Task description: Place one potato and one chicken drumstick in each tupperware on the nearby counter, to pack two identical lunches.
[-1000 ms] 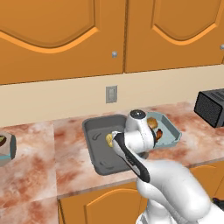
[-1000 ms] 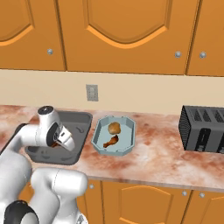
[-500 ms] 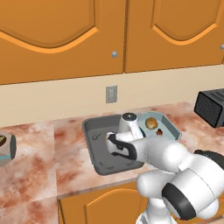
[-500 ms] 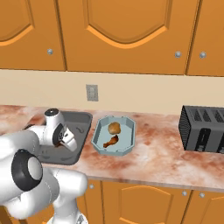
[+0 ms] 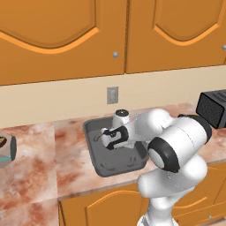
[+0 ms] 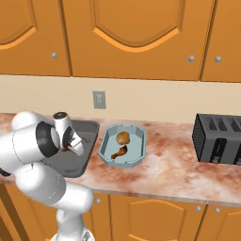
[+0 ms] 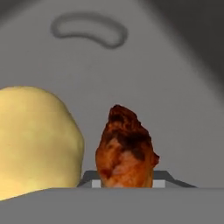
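Having swung down into the grey tray, your gripper now pinches the drumstick low over its floor beside the yellow potato, so this second lunch, left of the teal tub, only needs a release.

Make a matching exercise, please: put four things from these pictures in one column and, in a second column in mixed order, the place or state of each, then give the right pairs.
Things:
1. yellow potato
2. teal tupperware
3. toaster
4. gripper

Places or states:
A. black, on the counter at the far right
B. shut on a drumstick over the grey tray
C. holds one potato and one drumstick
D. lies in the grey tray, beside the held drumstick

Pairs: 1-D, 2-C, 3-A, 4-B
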